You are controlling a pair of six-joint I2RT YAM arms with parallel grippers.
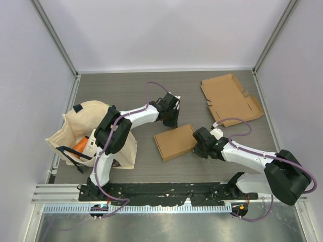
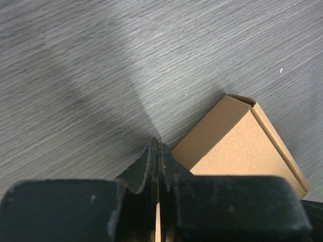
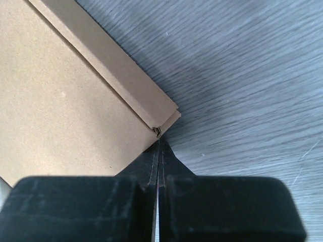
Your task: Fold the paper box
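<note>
The paper box (image 1: 174,142) lay mid-table with its lid down, apparently fully folded, while the left gripper (image 2: 159,148) beside its far edge and the right gripper (image 3: 159,146) touching its right corner both had fingers pressed together, holding nothing.

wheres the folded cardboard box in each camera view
Top external: folded box near the centre of the picture.
Left wrist: box at lower right, one corner pointing up.
Right wrist: box fills the left half, flap edge running diagonally.
Shared landmark: grey wood-grain table under it in every view.
</note>
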